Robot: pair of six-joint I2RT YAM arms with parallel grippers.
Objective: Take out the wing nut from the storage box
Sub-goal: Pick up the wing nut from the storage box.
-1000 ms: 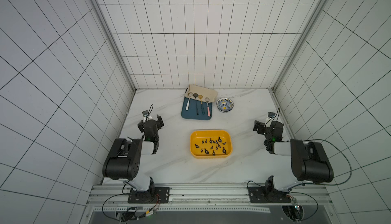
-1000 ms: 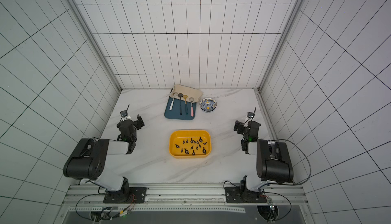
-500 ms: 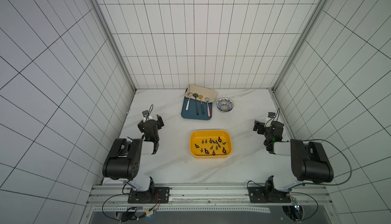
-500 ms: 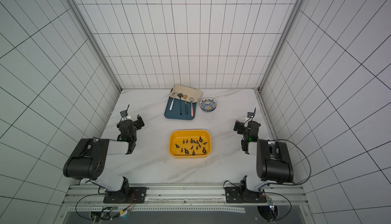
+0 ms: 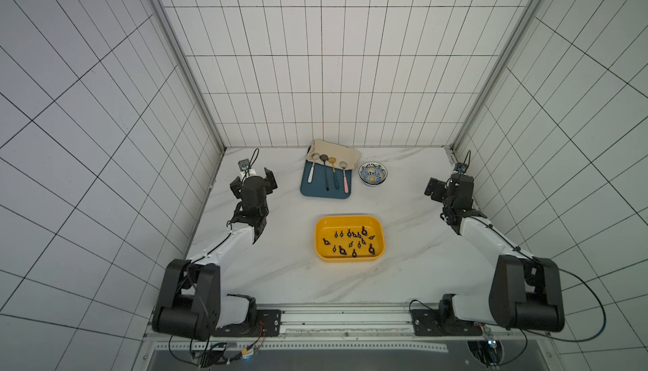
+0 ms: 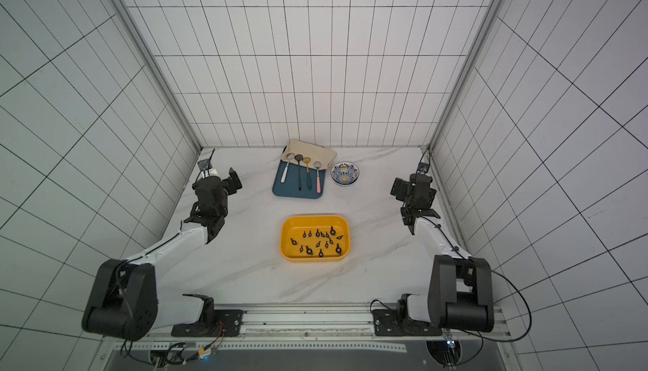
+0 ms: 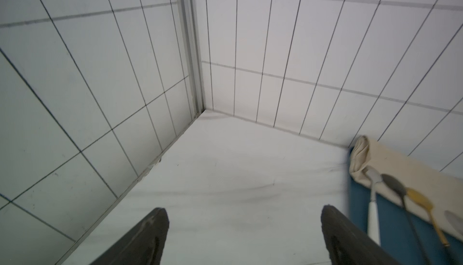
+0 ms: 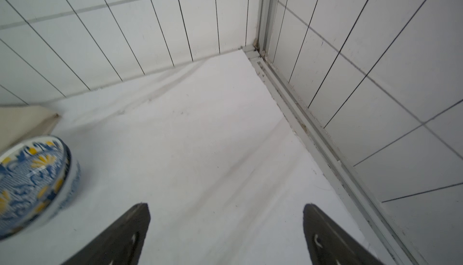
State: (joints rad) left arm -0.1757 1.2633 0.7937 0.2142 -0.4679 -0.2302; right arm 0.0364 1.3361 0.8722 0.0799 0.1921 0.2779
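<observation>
- Left gripper [image 5: 256, 178] [image 7: 244, 210]: hangs to the left of the storage box [image 5: 336, 223] and farther toward the back wall, well apart from it. Stands with jaws spread wide and nothing between them. Shows, in the left wrist view, only bare marble table [image 7: 225, 176] between its two dark fingers [image 7: 150, 233].
- Blue tray [image 5: 324, 194]: lies flat behind the storage box, slightly to its left and apart from it. Carries four spoons [image 5: 327, 176] side by side, handles pointing toward the storage box. Has a folded beige cloth [image 5: 336, 150] over the end farthest from the storage box, under the spoon heads.
- Storage box [image 6: 294, 227]: sits near the middle of the table in both top views, yellow, shallow, with rounded corners, long side running left to right.
- Wing nuts [image 5: 349, 233]: lie loose on the floor of the storage box, small and black, more than a dozen, scattered mostly across its middle and right part. Touch neither gripper.
- Patterned bowl [image 5: 373, 182] [image 8: 32, 176]: stands behind the storage box and a little to its right, just beside the tray's right edge. Shows blue, white and yellow inside.
- Right gripper [image 5: 449, 185] [image 8: 225, 206]: hangs to the right of the storage box and farther back, well apart from it, near the right wall. Stands with jaws spread wide, gripping nothing. Shows, in the right wrist view, bare table between its fingers [image 8: 120, 236], with the bowl also in that view.
</observation>
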